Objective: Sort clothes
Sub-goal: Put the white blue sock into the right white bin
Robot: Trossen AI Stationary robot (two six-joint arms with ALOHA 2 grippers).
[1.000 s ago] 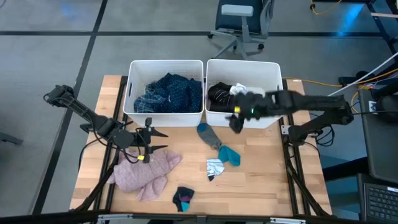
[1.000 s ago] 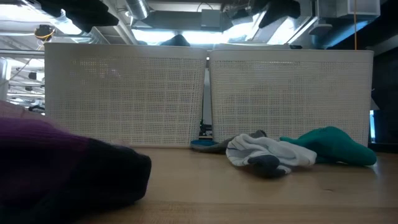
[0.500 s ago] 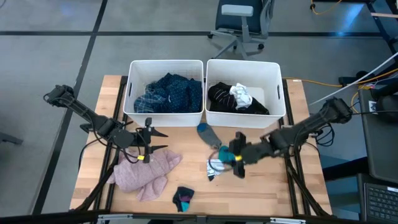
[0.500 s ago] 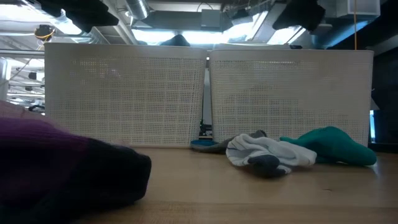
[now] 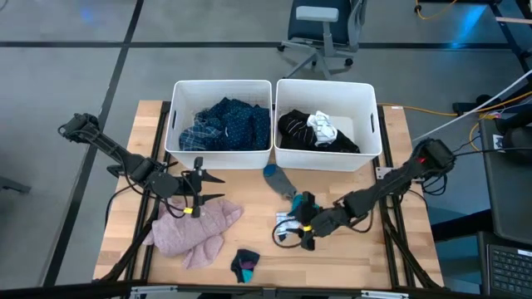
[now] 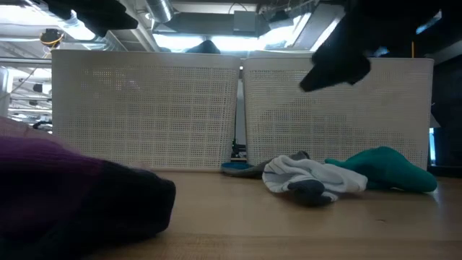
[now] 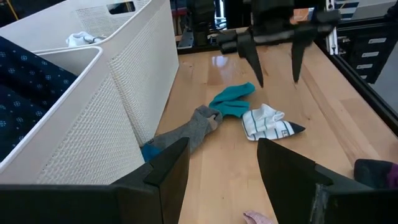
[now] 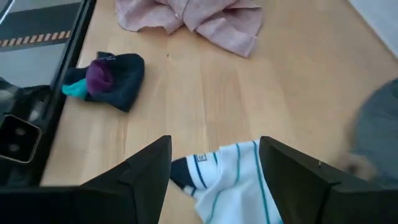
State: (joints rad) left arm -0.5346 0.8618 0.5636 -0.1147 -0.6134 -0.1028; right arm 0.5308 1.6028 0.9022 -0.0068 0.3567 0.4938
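Note:
My right gripper [image 5: 291, 235] hangs open just above a white striped sock [image 8: 227, 186], which lies flat on the table between a teal sock [image 5: 309, 206] and the near edge. In the left wrist view its fingers [image 7: 256, 65] point down, clear of the sock [image 7: 267, 121]. A grey and blue sock [image 5: 278, 178] lies by the bins. My left gripper [image 5: 212, 188] waits open over the far edge of a pink top [image 5: 193, 232]. A dark sock with purple and teal [image 5: 244, 264] lies near the front edge.
Two white bins stand at the back. The left bin [image 5: 176, 116] holds blue plaid and navy dotted cloth; the right bin [image 5: 374, 116] holds black and white pieces. Bare wood shows at the near right corner [image 5: 374, 257].
My right gripper has swung from over the right bin toward the table's near edge and down, tipping more steeply, to just above the white striped sock. It has stayed open. No garment has moved.

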